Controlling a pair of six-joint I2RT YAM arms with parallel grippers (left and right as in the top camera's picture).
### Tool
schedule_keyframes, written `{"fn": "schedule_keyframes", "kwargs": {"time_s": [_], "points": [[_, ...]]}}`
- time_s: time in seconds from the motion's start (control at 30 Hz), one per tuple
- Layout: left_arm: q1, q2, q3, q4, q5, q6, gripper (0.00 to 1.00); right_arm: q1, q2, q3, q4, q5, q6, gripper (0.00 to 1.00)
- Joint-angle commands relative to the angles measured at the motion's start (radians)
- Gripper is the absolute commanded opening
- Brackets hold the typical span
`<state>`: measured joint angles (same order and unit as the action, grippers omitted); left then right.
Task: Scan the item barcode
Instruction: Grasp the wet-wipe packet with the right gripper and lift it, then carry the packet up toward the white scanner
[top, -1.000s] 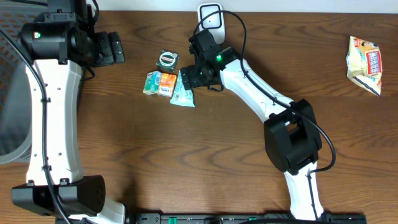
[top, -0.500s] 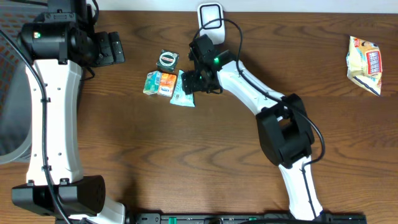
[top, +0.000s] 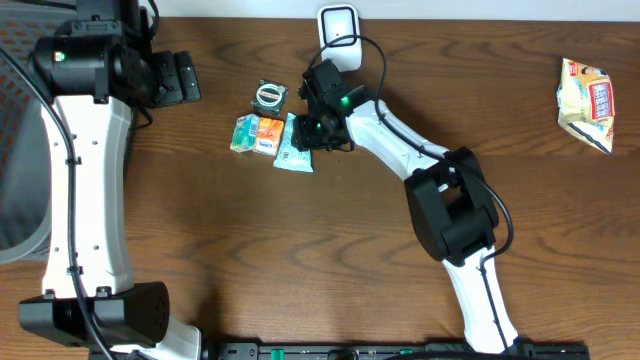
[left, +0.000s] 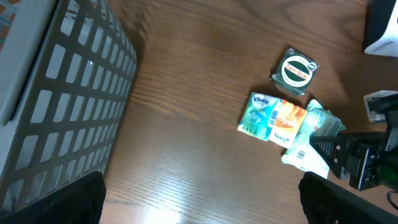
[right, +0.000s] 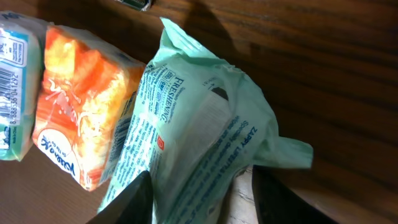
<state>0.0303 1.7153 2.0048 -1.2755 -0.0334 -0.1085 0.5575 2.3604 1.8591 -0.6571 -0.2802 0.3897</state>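
Gripper on right (right: 200, 186) half-open, astride green packet (right: 186, 118)

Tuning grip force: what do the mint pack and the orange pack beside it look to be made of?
Mint pack: thin, soft plastic film with a slight sheen. It creases loosely and flares at a crimped end seal.
Orange pack: glossy printed plastic wrap over something soft, probably tissues. It shows bright highlights and puffy wrinkles.
Both look compliant rather than rigid.

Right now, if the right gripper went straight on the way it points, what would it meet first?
The green pack: it lies between the fingers of the right gripper; whether they touch it is unclear.
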Motion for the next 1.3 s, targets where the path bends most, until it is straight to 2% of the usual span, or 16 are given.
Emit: {"fn": "schedule_keyframes", "kwargs": {"time_s": [0.0, 0.17, 0.3, 0.63, 0.83, 0.97, 1.13, 1.27], "points": [[0.004, 0.004, -0.005, 0.0, -0.016, -0.009, 0.98, -0.006, 0.028, 0.01, 0.016, 0.003, 0.007, 0.43], [0.004, 0.004, -0.005, 0.0, -0.016, -0.009, 0.98, -0.008, 0.031, 0.01, 0.023, -0.026, 0.006, 0.25], [0.004, 0.004, -0.005, 0.0, -0.016, -0.009, 0.98, -0.008, 0.04, 0.01, 0.019, -0.071, 0.006, 0.01], [0.004, 0.004, -0.005, 0.0, -0.016, -0.009, 0.98, -0.055, 0.008, 0.011, -0.071, -0.104, 0.001, 0.01], [0.004, 0.004, -0.005, 0.0, -0.016, -0.009, 0.98, -0.146, -0.097, 0.011, -0.124, -0.286, -0.135, 0.01], [0.004, 0.004, -0.005, 0.0, -0.016, -0.009, 0.98, -0.205, -0.153, 0.011, -0.132, -0.395, -0.151, 0.01], [0.004, 0.004, -0.005, 0.0, -0.016, -0.009, 0.98, -0.283, -0.188, 0.011, -0.137, -0.606, -0.264, 0.01], [0.004, 0.004, -0.005, 0.0, -0.016, -0.009, 0.98, -0.344, -0.193, 0.011, -0.135, -0.615, -0.275, 0.01]]}}
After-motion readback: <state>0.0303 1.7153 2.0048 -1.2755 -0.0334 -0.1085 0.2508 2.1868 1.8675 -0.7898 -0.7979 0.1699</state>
